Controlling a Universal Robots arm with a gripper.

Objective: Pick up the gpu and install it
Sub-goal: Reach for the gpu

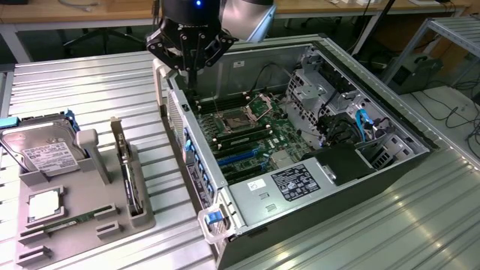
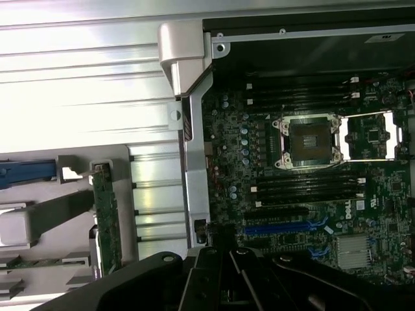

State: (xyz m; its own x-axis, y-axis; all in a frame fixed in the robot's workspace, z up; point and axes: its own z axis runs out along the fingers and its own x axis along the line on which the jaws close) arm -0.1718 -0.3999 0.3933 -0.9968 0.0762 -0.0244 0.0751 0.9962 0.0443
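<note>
One end effector (image 1: 190, 79) on the exterior view: it's pinched shut, gripping nothing, hanging over the rim of the open computer case (image 1: 315, 225). The gpu (image 1: 126, 166) stands on edge in the grey holder (image 1: 82, 225) on the tabletop (image 1: 98, 84), at the exterior view's left. Wrist view now: closed end effector (image 2: 224, 259) above the motherboard (image 2: 233, 162), gpu (image 2: 105, 220) in its holder beside the case

Arm (image 1: 244, 19) gets chopped off at the exterior view's top edge. Hard drive (image 1: 41, 152) label print is too tiny to read. The gpu (image 1: 126, 163), lower left, stands edge-on, faces mostly hidden.
</note>
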